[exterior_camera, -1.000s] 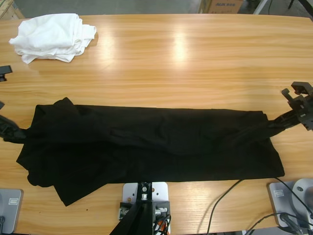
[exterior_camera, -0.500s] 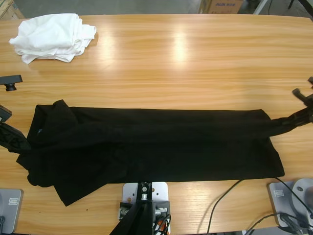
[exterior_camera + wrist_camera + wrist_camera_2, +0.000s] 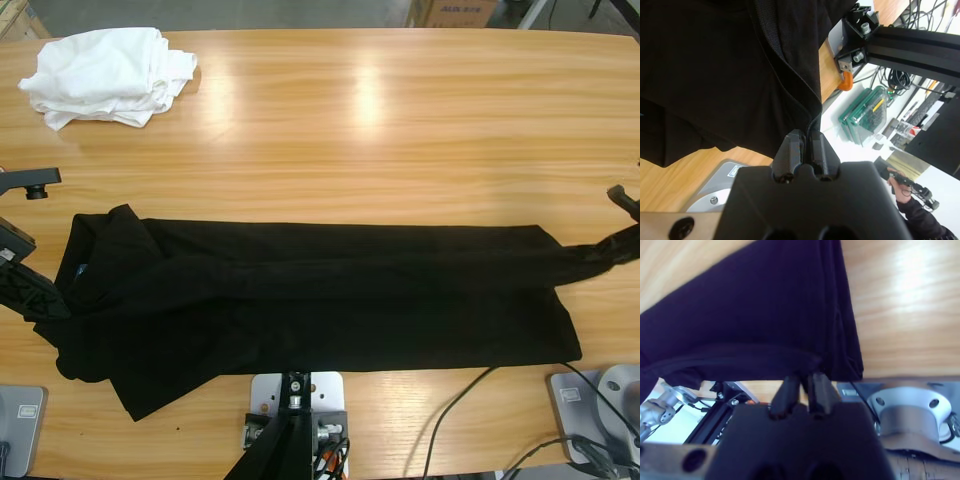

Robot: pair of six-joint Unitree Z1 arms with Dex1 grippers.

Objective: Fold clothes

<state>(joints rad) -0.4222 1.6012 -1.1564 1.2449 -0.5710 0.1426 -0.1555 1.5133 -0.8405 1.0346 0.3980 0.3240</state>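
The black shirt (image 3: 310, 295) lies folded into a long band across the near half of the worktop (image 3: 380, 120), its collar end toward the left edge in the high view and its near edge close to the worktop's front. The left gripper (image 3: 806, 145) has its fingers (image 3: 790, 152) clamped on a black seam at that collar end. The right gripper (image 3: 802, 385) has its fingers (image 3: 819, 387) pinched on the fabric's edge at the other end, pulled to a taut point. The white bundle (image 3: 105, 75) sits at the far left corner, well apart.
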